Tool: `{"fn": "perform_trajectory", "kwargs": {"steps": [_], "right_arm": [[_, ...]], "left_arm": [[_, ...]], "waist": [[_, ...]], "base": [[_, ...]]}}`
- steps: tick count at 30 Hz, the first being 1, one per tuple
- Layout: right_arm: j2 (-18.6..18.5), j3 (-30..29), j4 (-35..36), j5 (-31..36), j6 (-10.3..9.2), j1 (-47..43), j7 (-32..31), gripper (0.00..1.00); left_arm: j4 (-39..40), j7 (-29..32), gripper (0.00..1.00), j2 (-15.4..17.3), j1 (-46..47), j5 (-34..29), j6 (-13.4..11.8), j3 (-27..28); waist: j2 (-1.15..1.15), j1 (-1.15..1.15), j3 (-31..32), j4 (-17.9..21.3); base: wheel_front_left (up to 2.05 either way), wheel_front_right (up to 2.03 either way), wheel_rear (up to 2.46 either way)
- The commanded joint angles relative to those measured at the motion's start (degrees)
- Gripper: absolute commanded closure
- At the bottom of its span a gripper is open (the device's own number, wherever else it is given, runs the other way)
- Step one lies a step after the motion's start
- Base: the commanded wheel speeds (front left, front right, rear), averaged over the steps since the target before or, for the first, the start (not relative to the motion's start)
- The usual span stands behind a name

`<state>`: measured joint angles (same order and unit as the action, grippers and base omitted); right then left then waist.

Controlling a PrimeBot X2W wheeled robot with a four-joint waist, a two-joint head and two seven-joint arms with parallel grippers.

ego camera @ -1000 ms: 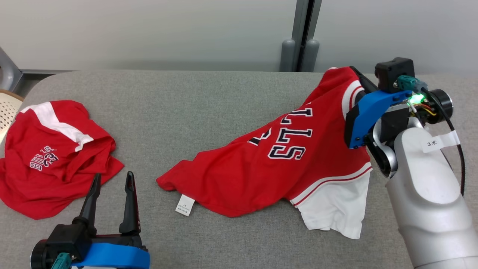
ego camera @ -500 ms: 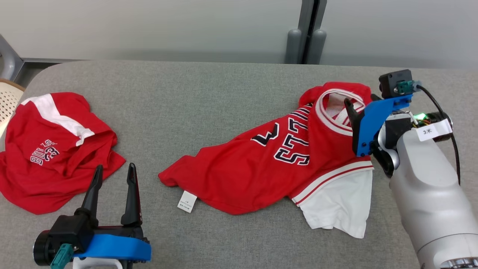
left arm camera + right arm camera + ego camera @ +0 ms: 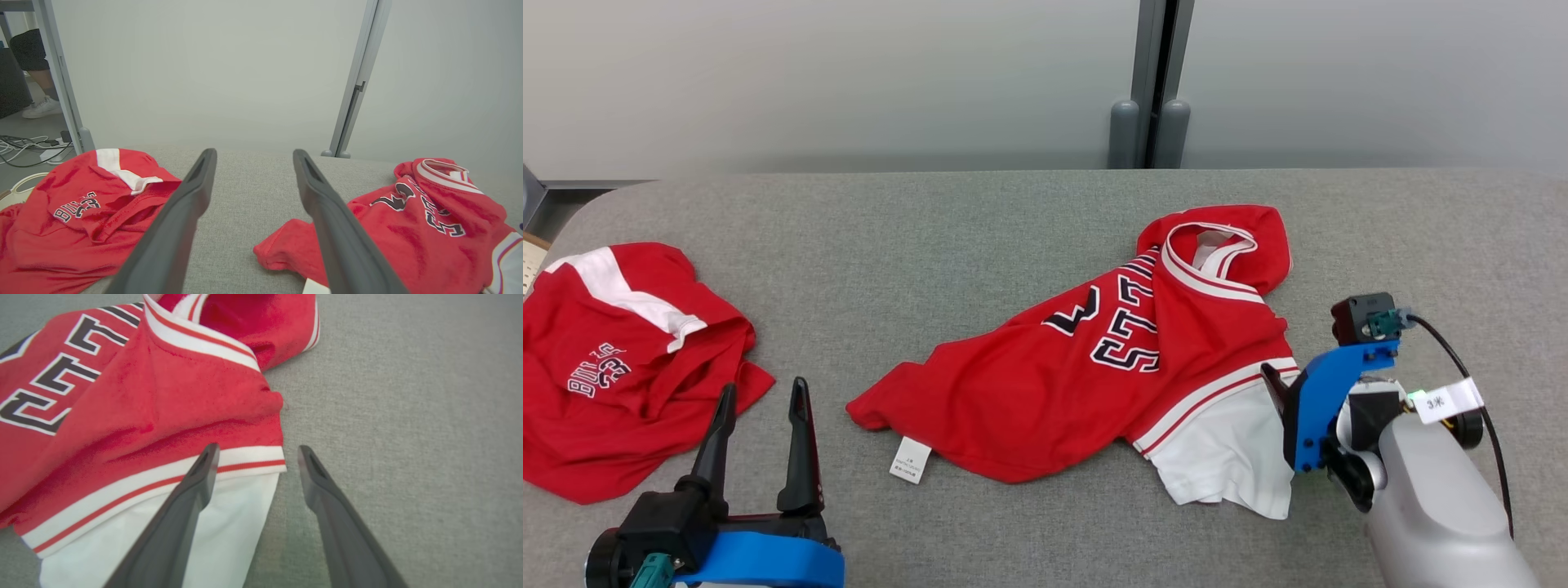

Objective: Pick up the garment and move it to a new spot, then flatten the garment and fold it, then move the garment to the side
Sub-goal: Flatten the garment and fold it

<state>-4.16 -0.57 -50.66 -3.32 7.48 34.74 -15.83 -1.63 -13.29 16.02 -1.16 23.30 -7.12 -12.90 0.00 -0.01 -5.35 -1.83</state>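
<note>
The red jersey (image 3: 1094, 376) with dark lettering lies crumpled on the grey table (image 3: 931, 229), collar (image 3: 1205, 257) at the far end and white sleeve (image 3: 1233, 457) at the near right. In the right wrist view, the jersey (image 3: 135, 404) fills the left, and my right gripper (image 3: 257, 453) stands open over its white-and-red hem band, holding nothing. From the head, that right gripper (image 3: 1270, 380) sits at the jersey's right edge. My left gripper (image 3: 760, 400) is open at the near left, apart from the cloth. The left wrist view has the left gripper (image 3: 253, 157) open, jersey (image 3: 412, 220) to its right.
A second red garment (image 3: 613, 367) with a white stripe lies bunched at the table's left end, also as a red garment (image 3: 81, 212) in the left wrist view. A grey wall post (image 3: 1152, 82) stands behind the table. A person's leg and shoe (image 3: 36, 106) show beyond the left end.
My right gripper has let go of the jersey's collar, which dropped onto the table. The right arm drew back toward the near edge. The head camera has also shifted.
</note>
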Motion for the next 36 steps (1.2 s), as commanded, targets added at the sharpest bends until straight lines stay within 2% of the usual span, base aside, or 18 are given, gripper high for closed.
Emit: {"fn": "perform_trajectory", "kwargs": {"steps": [1, 8, 12, 13, 14, 19, 26, 32, 33, 34, 36], "right_arm": [[0.33, -1.07, 1.56, -0.06, 0.02, -2.7, -0.97, 0.0], [1.03, -4.49, 4.75, 2.15, 0.03, -6.43, -3.65, 0.0], [1.29, -2.64, 5.29, 2.83, 0.03, -7.12, -4.93, 0.0], [1.34, -2.06, 5.4, 2.84, 0.04, -7.15, -5.03, 0.53], [1.35, -1.74, 5.68, 2.87, 0.04, -7.18, -4.84, 1.0], [1.13, -4.66, 9.58, 4.51, 0.02, -7.29, -3.19, 1.0], [1.18, -11.15, 18.99, 7.61, 0.02, -10.87, -3.25, 1.0], [1.21, -12.52, 24.95, 7.9, 0.02, -13.88, -4.09, 1.0], [1.2, -12.77, 25.7, 7.46, 0.02, -14.15, -3.7, 0.74], [1.16, -12.79, 26.48, 7.34, 0.02, -14.4, -3.19, 0.0], [1.21, -12.29, 27.2, 6.72, 0.02, -15.23, -2.61, 0.0]], "left_arm": [[0.35, -0.03, 0.0, 0.37, -0.38, 0.26, -0.36, 0.03], [0.46, 0.18, 0.0, 0.51, 0.49, 0.18, -0.04, -0.55], [0.26, 0.18, 0.0, 0.59, 0.8, 0.32, 0.04, -0.71], [0.21, 0.16, 0.0, 0.6, 0.88, 0.36, 0.04, -0.73], [0.18, 0.14, 0.0, 0.61, 0.97, 0.39, 0.05, -0.76], [0.13, -0.07, 0.0, 0.74, 1.01, 0.61, -0.51, -0.38], [-0.07, -0.43, 0.0, 0.69, -0.14, 0.99, -1.03, 0.19], [-0.54, -0.49, 0.0, 0.92, -0.33, 1.33, -1.2, 0.21], [-0.61, -0.49, 0.0, 0.92, -0.34, 1.31, -1.25, 0.16], [-0.69, -0.47, 0.0, 0.92, -0.34, 1.35, -1.28, 0.13], [-0.89, -0.42, 0.0, 0.93, -0.4, 1.37, -1.33, 0.04]], "waist": [[0.0, 0.01, -0.29, -0.19], [0.0, 0.01, -1.43, -1.38], [0.0, 0.01, -2.02, -1.88], [0.0, 0.01, -2.14, -1.94], [0.0, 0.01, -2.25, -2.0], [0.0, 0.01, -2.19, -1.57], [0.0, 0.01, -1.36, 0.25], [0.0, 0.01, -1.11, 1.58], [0.0, 0.01, -1.06, 1.71], [0.0, 0.01, -0.97, 1.8], [0.0, 0.01, -0.71, 1.99]], "base": [[0.0, 0.0, 0.0], [0.0, 0.0, 0.0], [0.0, 0.0, 0.0], [0.0, 0.0, 0.0], [0.0, 0.0, 0.0], [0.0, 0.0, 0.0], [0.0, 0.0, 0.0], [0.0, 0.0, 0.0], [0.0, 0.0, 0.0], [0.0, 0.0, 0.0], [0.0, 0.0, 0.0]]}}
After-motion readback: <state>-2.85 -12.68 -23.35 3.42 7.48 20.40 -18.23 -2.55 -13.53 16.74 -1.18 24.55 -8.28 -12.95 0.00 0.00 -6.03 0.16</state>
